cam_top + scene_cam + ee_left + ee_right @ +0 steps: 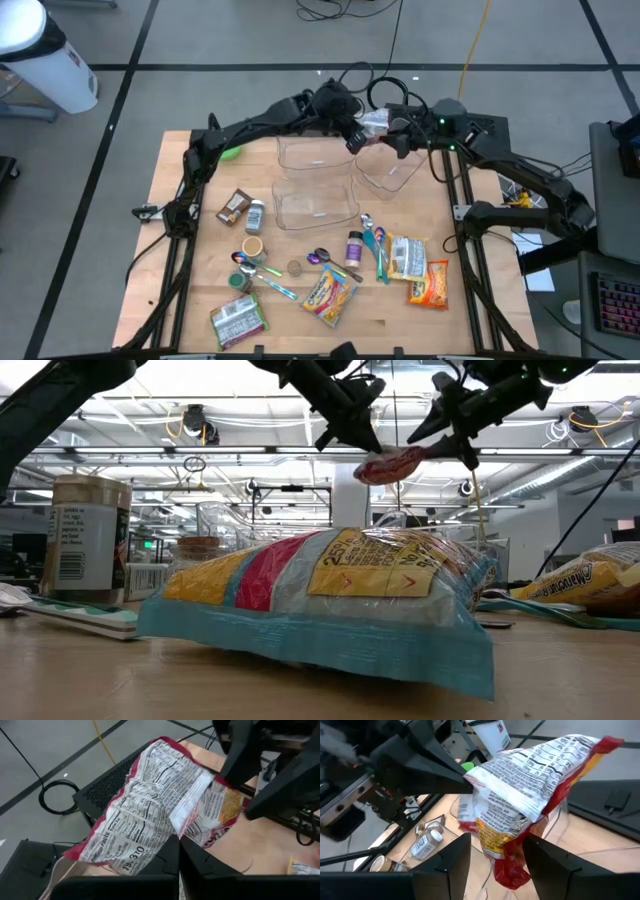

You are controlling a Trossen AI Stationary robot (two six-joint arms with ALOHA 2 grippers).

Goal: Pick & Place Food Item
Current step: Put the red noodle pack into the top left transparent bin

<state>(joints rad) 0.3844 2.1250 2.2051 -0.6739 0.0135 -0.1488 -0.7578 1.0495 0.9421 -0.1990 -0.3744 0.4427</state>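
I am holding a crinkled red-and-white foil snack packet [374,121] aloft at the far side of the wooden counter [190,290], above the clear plastic containers [392,170]. My left end effector [178,851] is clamped tight on one edge of the packet; my right end effector [495,851] is straddling the opposite end, fingers partly apart around it. In my judgement this is a handover. To do it well, one grip should be firm before the other lets go, with no pulling, keeping the packet over the containers.
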